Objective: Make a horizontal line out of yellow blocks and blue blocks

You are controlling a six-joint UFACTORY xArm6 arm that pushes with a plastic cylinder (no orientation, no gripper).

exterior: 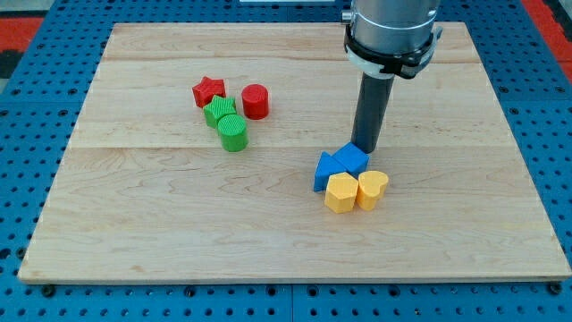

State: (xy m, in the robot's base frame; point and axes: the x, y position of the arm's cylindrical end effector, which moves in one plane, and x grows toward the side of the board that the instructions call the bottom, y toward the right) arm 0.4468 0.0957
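Two blue blocks sit right of the board's middle: a blue triangle-like block (325, 169) and a blue cube (350, 159), touching each other. Just below them lie a yellow hexagon (340, 192) and a yellow heart (372, 189), side by side and touching the blue pair. My tip (365, 146) stands at the upper right edge of the blue cube, touching or nearly touching it.
A red star (208, 90), a red cylinder (256, 101), a green block (219, 112) and a green cylinder (232, 132) cluster at the upper left of the wooden board (134, 224). The board lies on a blue perforated surface.
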